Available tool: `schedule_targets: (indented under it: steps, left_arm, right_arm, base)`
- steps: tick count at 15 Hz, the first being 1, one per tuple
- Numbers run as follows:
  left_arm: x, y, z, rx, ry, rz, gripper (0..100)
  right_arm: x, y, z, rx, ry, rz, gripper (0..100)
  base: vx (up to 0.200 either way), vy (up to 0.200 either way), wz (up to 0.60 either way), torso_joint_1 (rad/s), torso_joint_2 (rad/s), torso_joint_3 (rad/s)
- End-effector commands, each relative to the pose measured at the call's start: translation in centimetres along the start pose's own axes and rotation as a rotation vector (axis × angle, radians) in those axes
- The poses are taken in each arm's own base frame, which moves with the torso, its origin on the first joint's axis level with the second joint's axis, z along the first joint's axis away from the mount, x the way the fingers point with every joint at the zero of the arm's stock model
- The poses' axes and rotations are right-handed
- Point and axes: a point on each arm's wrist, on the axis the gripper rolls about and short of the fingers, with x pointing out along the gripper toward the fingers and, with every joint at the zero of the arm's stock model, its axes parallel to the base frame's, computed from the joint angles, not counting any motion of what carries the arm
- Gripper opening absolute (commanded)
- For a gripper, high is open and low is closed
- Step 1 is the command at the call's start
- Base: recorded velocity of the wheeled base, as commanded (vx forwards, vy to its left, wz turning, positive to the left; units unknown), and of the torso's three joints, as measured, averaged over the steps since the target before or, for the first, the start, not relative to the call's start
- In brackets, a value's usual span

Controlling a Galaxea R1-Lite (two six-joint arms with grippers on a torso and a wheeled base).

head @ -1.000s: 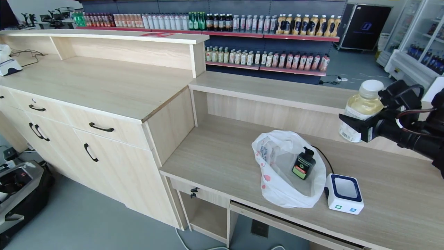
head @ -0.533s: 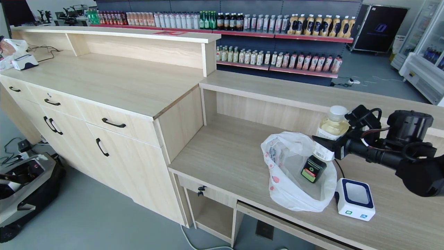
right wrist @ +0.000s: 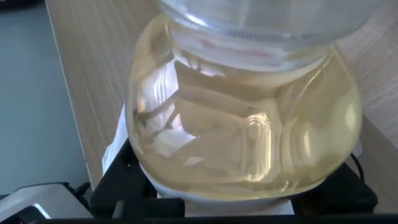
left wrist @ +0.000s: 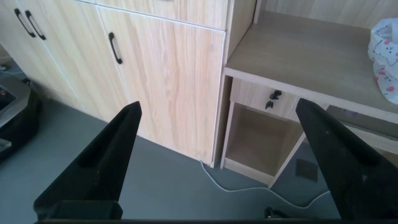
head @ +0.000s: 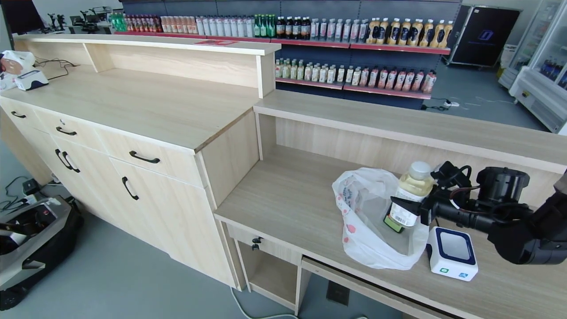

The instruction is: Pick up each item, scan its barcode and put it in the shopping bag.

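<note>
My right gripper (head: 409,207) is shut on a clear bottle of pale yellow drink (head: 408,194) with a white cap, holding it upright in the mouth of the white shopping bag (head: 361,221) on the low counter. The same bottle (right wrist: 245,112) looms close in the right wrist view. A dark pump bottle (head: 392,223) with a green and red label lies in the bag, mostly hidden behind the held bottle. The white barcode scanner (head: 452,253) with a dark blue window frame stands beside the bag. My left gripper (left wrist: 217,162) hangs open over the floor beside the counter.
The low counter (head: 292,195) has a raised back ledge (head: 398,119) behind the bag. A taller counter (head: 133,102) with drawers stands to the left, with another scanner (head: 30,79) at its far end. Shelves of drinks (head: 345,40) line the back wall.
My right gripper has carried the bottle down and leftward, from high at the right into the bag's mouth. The head camera shifted between the oldest frame and the later ones.
</note>
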Motion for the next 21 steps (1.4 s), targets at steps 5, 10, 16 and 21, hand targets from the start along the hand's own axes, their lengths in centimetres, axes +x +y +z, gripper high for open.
schedule_targets:
  steps: [5,10,16,21]
  left_arm:
    - [0.0,0.0,0.0,0.000,0.000,0.000,100]
    - [0.0,0.0,0.0,0.000,-0.001,0.000,100]
    - [0.0,0.0,0.0,0.000,0.000,0.000,100]
    - [0.0,0.0,0.0,0.000,0.000,0.000,100]
  right_arm:
    - [1.0,0.2,-3.9,0.041,0.028,0.056,0]
    - [1.4,0.4,-5.5,0.019,-0.003,0.145,0]
    - [1.6,0.4,-8.4,-0.027,-0.004,0.209,0]
    - [1.9,0.5,-9.7,-0.028,0.006,0.221,0]
  base:
    - [0.000,0.000,0.00,0.000,0.00,0.000]
    - [0.000,0.000,0.00,0.000,0.00,0.000]
    - [0.000,0.000,0.00,0.000,0.00,0.000]
    - [0.000,0.000,0.00,0.000,0.00,0.000]
